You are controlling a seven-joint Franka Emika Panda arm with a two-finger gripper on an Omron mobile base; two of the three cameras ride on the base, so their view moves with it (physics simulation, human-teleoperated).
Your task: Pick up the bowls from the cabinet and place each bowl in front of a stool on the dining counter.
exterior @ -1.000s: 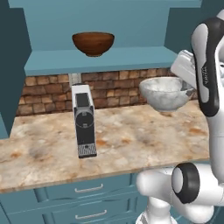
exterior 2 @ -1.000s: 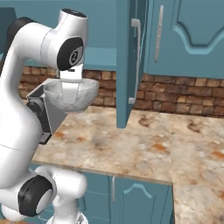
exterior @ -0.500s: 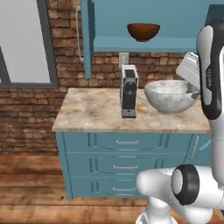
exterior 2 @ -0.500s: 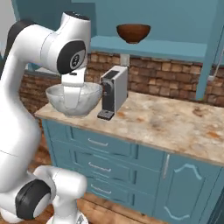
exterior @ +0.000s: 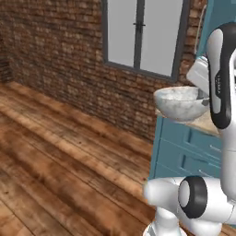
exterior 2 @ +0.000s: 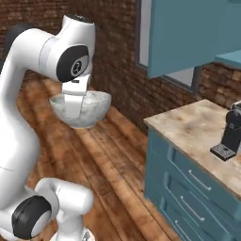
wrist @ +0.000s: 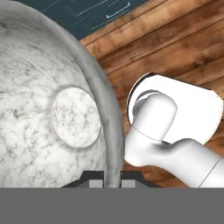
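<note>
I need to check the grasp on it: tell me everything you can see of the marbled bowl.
The marbled bowl is round, grey-white veined stone with a flat circular bottom inside, and looks empty. It hangs upright in the air above the wooden floor, clear of the counter. The gripper holds it by the rim, one fingertip inside the wall, one outside. Nothing else touches it.

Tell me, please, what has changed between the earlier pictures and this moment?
The base has turned away from the wall cabinet, so both base views now face a brick wall, window and wooden floor. The claw stays shut on the rim of the grey-white marbled stone bowl, carried level as before.
</note>
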